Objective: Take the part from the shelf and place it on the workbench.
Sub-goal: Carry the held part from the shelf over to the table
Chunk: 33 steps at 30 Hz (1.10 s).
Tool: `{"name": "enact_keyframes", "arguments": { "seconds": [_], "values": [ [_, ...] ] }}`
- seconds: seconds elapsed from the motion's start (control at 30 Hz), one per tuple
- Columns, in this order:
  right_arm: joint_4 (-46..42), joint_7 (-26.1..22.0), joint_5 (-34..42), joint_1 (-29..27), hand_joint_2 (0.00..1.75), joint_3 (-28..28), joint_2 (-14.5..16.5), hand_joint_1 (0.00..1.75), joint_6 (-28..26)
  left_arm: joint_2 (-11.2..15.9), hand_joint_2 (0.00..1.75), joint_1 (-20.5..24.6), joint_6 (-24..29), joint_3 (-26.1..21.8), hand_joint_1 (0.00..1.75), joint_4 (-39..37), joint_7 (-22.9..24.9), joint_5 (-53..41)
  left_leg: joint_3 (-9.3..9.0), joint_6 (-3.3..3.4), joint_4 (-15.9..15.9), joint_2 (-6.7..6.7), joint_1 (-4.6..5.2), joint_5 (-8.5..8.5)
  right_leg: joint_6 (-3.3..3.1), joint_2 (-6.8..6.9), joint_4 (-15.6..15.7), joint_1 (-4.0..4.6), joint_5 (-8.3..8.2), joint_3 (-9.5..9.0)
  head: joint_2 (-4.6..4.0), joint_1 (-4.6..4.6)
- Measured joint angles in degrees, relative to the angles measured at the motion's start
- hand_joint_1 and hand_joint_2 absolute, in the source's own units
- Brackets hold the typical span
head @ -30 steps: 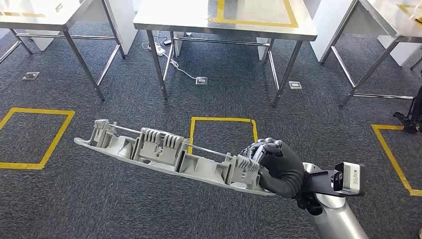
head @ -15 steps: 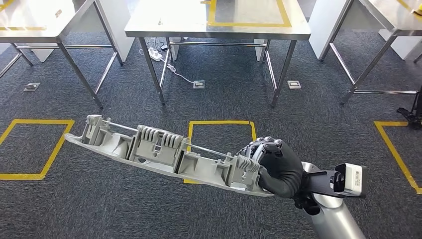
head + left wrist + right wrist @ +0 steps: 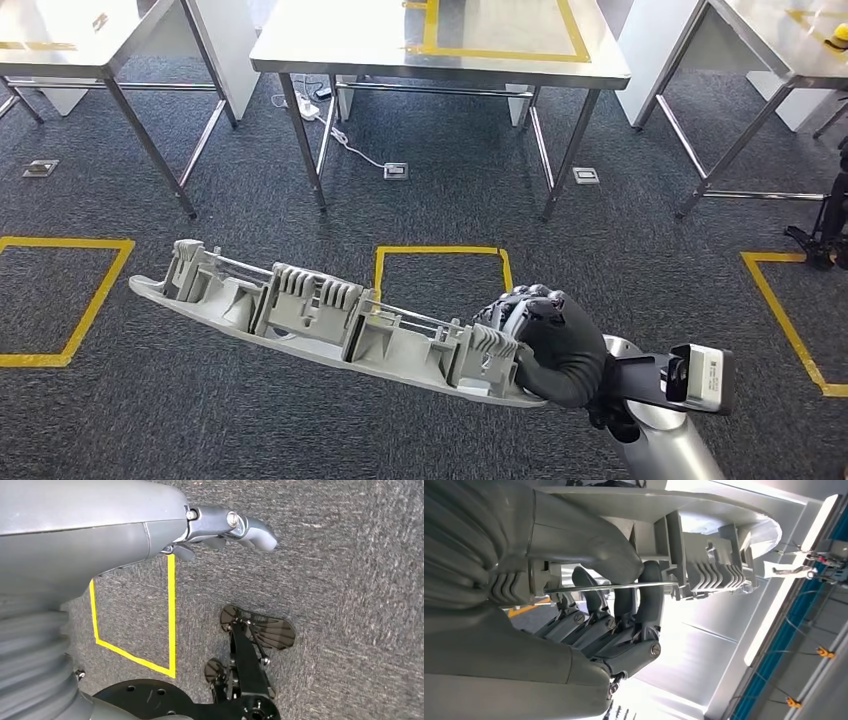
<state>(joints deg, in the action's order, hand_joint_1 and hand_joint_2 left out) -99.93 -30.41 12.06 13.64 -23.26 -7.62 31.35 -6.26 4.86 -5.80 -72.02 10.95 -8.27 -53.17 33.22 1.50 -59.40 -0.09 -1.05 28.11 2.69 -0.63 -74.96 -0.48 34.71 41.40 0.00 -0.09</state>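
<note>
Grey part (image 3: 330, 320) gripped by right hand (image 3: 545, 345).

Dark grey carpet floor (image 3: 620, 260) carries three steel workbenches along the far side: one far left (image 3: 60, 40), one in the middle (image 3: 330, 45), one far right (image 3: 770, 35). Yellow tape squares (image 3: 440, 265) mark the carpet, and a tape outline (image 3: 495, 50) marks the middle bench top. A white cable (image 3: 350, 145) and floor sockets (image 3: 396, 171) lie beneath the middle bench
</note>
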Motion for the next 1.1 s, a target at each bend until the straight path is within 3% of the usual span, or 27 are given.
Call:
{"name": "enact_keyframes", "arguments": {
  "seconds": [0.03,0.07,0.13,0.17,0.2,0.27,0.33,0.37,0.4,0.47,0.5,0.53,0.57,0.63,0.67,0.73,0.8,0.87,0.9,1.0,1.03,1.07,1.1],
  "values": [
    [-0.01,0.04,-0.28,-0.18,1.75,0.0,0.1,1.75,-0.16,0.0,1.75,-0.02,-0.02,0.0,0.0,0.0,0.0,-0.02,-0.27,-0.04,0.0,0.02,0.01,0.22,-0.09,0.02,-0.16,0.01,-1.03,0.62,0.0,0.07],
    [-0.02,0.09,-0.55,-0.31,1.75,-0.01,0.19,1.75,-0.3,-0.01,1.75,-0.04,-0.04,0.0,0.0,-0.01,-0.01,-0.05,-0.64,-0.13,0.0,0.01,0.01,0.48,-0.29,0.05,2.0,0.03,-3.13,0.04,0.0,0.16],
    [-0.16,0.09,-0.87,-0.4,1.75,-0.02,0.37,1.75,-0.42,-0.07,1.75,-0.04,-0.09,0.0,0.0,-0.02,-0.01,-0.09,-1.43,-0.42,0.0,-0.02,0.05,1.07,-0.96,0.36,10.12,0.24,-7.83,-3.37,0.0,0.35],
    [-0.26,0.08,-0.92,-0.38,1.75,-0.02,0.46,1.75,-0.43,-0.09,1.75,-0.01,-0.12,0.0,0.0,-0.03,-0.01,-0.1,-1.65,-0.69,0.01,-0.03,0.09,1.34,-1.3,0.56,13.41,0.45,-9.01,-4.81,0.0,0.44],
    [-0.35,0.05,-0.92,-0.37,1.75,-0.02,0.57,1.75,-0.43,-0.1,1.75,0.01,-0.15,0.0,0.0,-0.02,-0.01,-0.1,-1.78,-0.99,0.06,-0.01,0.13,1.56,-1.6,0.69,15.39,0.67,-9.39,-5.66,0.0,0.5],
    [-0.43,0.05,-0.96,-0.36,1.75,0.0,0.73,1.75,-0.43,-0.09,1.75,0.07,-0.18,0.0,0.0,-0.01,-0.01,-0.1,-2.05,-1.71,0.42,0.13,0.19,1.86,-2.09,0.59,16.22,0.94,-8.88,-5.95,0.0,0.56],
    [-0.54,0.06,-1.04,-0.37,1.75,0.03,0.77,1.75,-0.42,-0.01,1.75,0.11,-0.2,0.0,0.0,0.01,-0.04,-0.11,-2.32,-2.32,0.19,0.26,0.22,2.35,-2.7,0.43,16.77,0.59,-8.75,-6.55,0.0,0.5],
    [-0.59,0.05,-1.04,-0.36,1.75,0.04,0.78,1.75,-0.4,0.02,1.75,0.14,-0.25,0.01,0.0,-0.01,-0.07,-0.13,-1.74,-2.55,-1.38,0.28,0.25,3.2,-3.03,0.41,17.06,0.39,-8.67,-7.0,0.0,0.38],
    [-0.64,0.03,-1.0,-0.36,1.75,0.03,0.8,1.75,-0.39,0.05,1.75,0.13,-0.29,0.01,0.0,-0.02,-0.1,-0.13,-0.33,-2.71,-4.31,0.25,0.24,4.55,-3.32,0.42,17.24,0.24,-8.49,-7.44,0.0,0.21],
    [-0.64,-0.01,-0.89,-0.38,1.75,0.01,0.85,1.75,-0.39,0.1,1.75,0.05,-0.39,0.02,0.0,-0.04,-0.14,-0.15,4.15,-2.93,-12.39,0.21,0.26,7.67,-3.7,0.39,17.26,0.31,-7.85,-8.14,0.0,-0.08],
    [-0.63,-0.01,-0.85,-0.46,1.75,0.0,0.87,1.75,-0.4,0.15,1.75,-0.04,-0.39,0.02,0.0,-0.04,-0.14,-0.15,6.08,-2.99,-15.29,0.2,0.25,8.19,-3.75,0.33,17.25,0.35,-7.49,-8.53,0.0,-0.15],
    [-0.63,0.01,-0.83,-0.54,1.75,0.0,0.87,1.75,-0.4,0.21,1.75,-0.12,-0.39,0.02,0.0,-0.04,-0.14,-0.16,7.1,-3.0,-16.2,0.19,0.26,7.51,-3.72,0.25,17.25,0.37,-7.11,-8.99,0.0,-0.2],
    [-0.63,0.02,-0.83,-0.61,1.75,-0.01,0.87,1.75,-0.4,0.25,1.75,-0.18,-0.39,0.02,0.0,-0.04,-0.14,-0.16,6.98,-2.95,-14.76,0.2,0.26,5.58,-3.64,0.17,17.24,0.38,-6.69,-9.57,0.0,-0.25],
    [-0.64,0.02,-0.81,-0.65,1.75,-0.02,0.88,1.75,-0.4,0.33,1.75,-0.23,-0.39,0.02,0.0,-0.04,-0.14,-0.16,4.22,-2.67,-6.99,0.17,0.27,0.33,-3.29,0.09,17.2,0.42,-5.69,-10.87,0.0,-0.37],
    [-0.64,0.01,-0.81,-0.63,1.75,-0.02,0.89,1.75,-0.4,0.33,1.75,-0.22,-0.39,0.02,0.0,-0.05,-0.14,-0.16,2.74,-2.41,-3.37,0.14,0.32,-1.31,-3.01,0.02,17.11,0.52,-5.17,-11.32,0.0,-0.44],
    [-0.66,0.01,-0.81,-0.6,1.75,-0.04,0.92,1.75,-0.4,0.31,1.75,-0.23,-0.39,0.02,0.0,-0.06,-0.14,-0.16,1.41,-1.77,-0.07,0.08,0.45,-1.89,-2.39,-0.1,16.96,0.72,-4.58,-11.71,0.0,-0.4],
    [-0.68,0.03,-0.83,-0.59,1.75,-0.06,0.94,1.75,-0.4,0.23,1.75,-0.26,-0.39,0.02,0.0,-0.07,-0.14,-0.15,1.08,-1.03,0.19,0.02,0.45,-1.4,-1.76,-0.15,16.63,0.74,-4.49,-11.88,0.0,-0.29],
    [-0.72,0.04,-0.83,-0.49,1.75,-0.06,0.95,1.75,-0.4,0.15,1.75,-0.24,-0.39,0.02,0.0,-0.07,-0.15,-0.14,0.31,-0.3,0.37,-0.03,0.27,-0.96,-1.13,0.02,14.36,0.62,-3.83,-11.07,0.0,-0.14],
    [-0.73,0.02,-0.81,-0.42,1.75,-0.05,0.95,1.75,-0.4,0.12,1.75,-0.21,-0.39,0.02,0.0,-0.07,-0.16,-0.13,-0.1,-0.05,0.44,-0.05,0.18,-0.69,-0.82,0.13,11.69,0.52,-2.85,-9.61,0.0,-0.01],
    [-0.74,-0.01,-0.78,-0.43,1.75,-0.05,0.95,1.75,-0.38,0.14,1.75,-0.22,-0.39,0.02,0.0,-0.07,-0.19,-0.1,-1.01,0.14,0.45,-0.06,0.15,0.34,-0.31,0.25,1.35,0.27,0.67,-2.4,0.0,0.24],
    [-0.74,0.03,-0.8,-0.49,1.75,-0.05,0.95,1.75,-0.38,0.14,1.75,-0.27,-0.39,0.02,0.0,-0.07,-0.19,-0.1,-1.46,0.08,0.45,-0.07,0.16,0.74,-0.34,0.26,0.09,0.24,0.36,-0.82,0.0,0.26],
    [-0.74,0.05,-0.81,-0.52,1.75,-0.05,0.94,1.75,-0.38,0.12,1.75,-0.32,-0.39,0.02,0.0,-0.07,-0.19,-0.1,-2.06,0.01,0.45,-0.08,0.16,1.19,-0.45,0.27,1.05,0.22,-1.28,-0.34,0.0,0.28],
    [-0.74,0.05,-0.82,-0.53,1.75,-0.05,0.93,1.75,-0.38,0.08,1.75,-0.34,-0.39,0.02,0.0,-0.08,-0.19,-0.1,-2.78,-0.09,0.45,-0.1,0.16,1.67,-0.67,0.3,4.03,0.22,-3.9,-0.92,0.0,0.3]
  ]
}}
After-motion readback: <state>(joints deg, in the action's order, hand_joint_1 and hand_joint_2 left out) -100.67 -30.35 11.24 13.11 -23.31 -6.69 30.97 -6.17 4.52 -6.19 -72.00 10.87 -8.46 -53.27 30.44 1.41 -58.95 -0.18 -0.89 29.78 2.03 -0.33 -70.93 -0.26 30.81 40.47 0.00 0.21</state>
